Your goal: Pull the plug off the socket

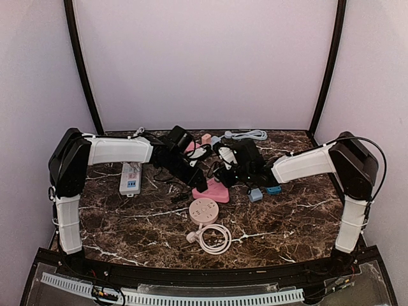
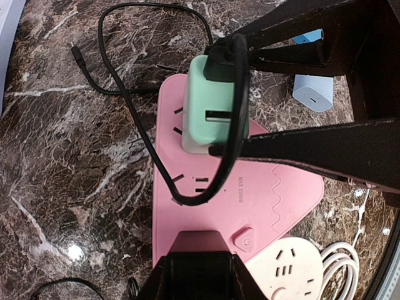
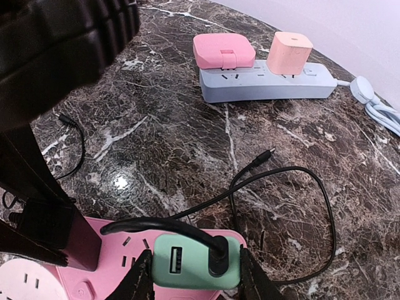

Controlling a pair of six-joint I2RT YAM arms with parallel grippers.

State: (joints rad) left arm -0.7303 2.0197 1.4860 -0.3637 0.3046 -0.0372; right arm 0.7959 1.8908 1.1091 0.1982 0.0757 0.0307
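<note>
A mint-green plug [image 3: 187, 262] with a black cable [image 3: 281, 175] in its top stands plugged into the pink triangular socket [image 2: 275, 194] at mid-table. My right gripper [image 3: 195, 269] is shut on the plug, one finger against each side. In the left wrist view the plug [image 2: 209, 119] shows between those two dark fingers [image 2: 325, 150]. My left gripper [image 2: 200, 262] is clamped on the near corner of the socket, by its power button. From the top view both grippers meet over the socket [image 1: 213, 191], and the plug is hidden there.
A round white socket [image 1: 204, 209] with a coiled white cord [image 1: 213, 239] lies just in front of the pink one. A white strip [image 1: 130, 178] lies to the left. A blue-grey strip [image 3: 262, 81] carrying two pink plugs lies behind. Small blue chargers [image 1: 255, 194] sit to the right.
</note>
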